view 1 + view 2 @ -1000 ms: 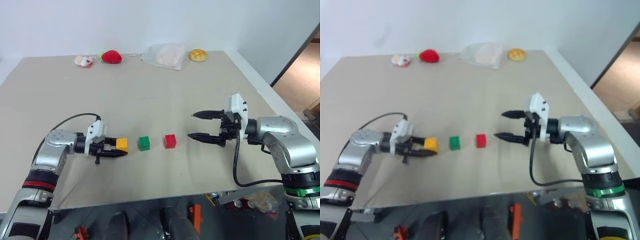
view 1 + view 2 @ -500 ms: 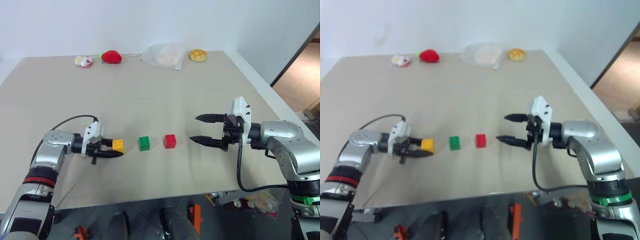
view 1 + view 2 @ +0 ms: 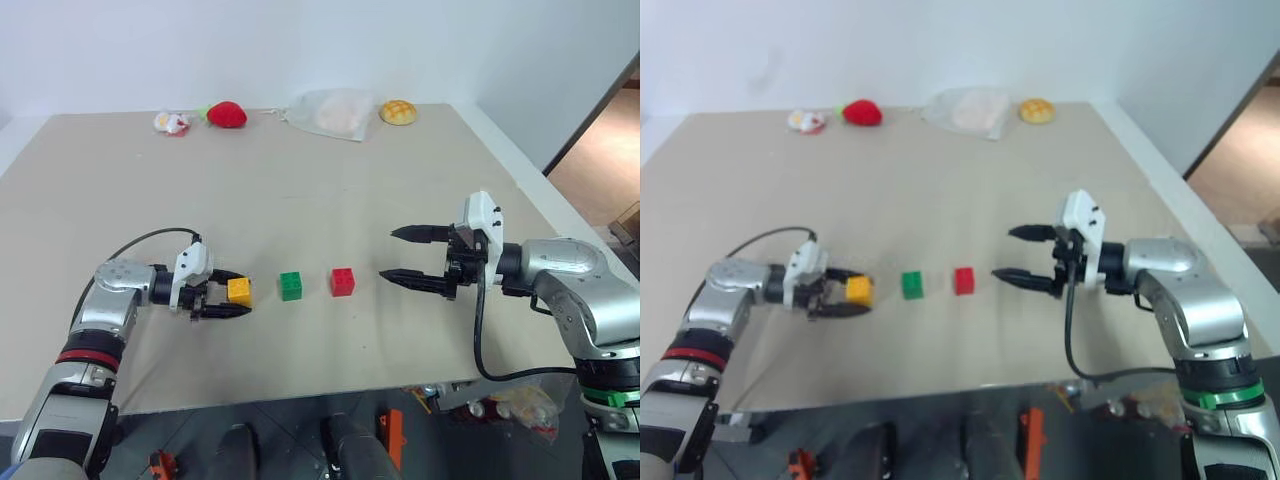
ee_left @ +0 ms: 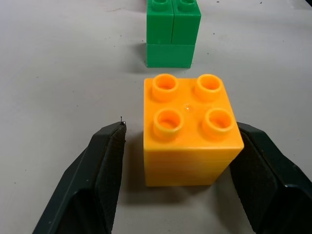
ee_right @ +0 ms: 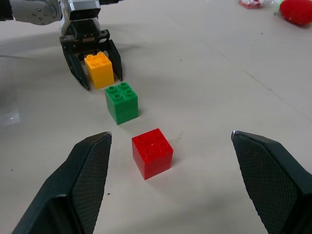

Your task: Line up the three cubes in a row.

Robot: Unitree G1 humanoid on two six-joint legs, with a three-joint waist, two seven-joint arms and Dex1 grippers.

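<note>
- You will find no readable text, label, brand, number or sign anywhere in these views.
</note>
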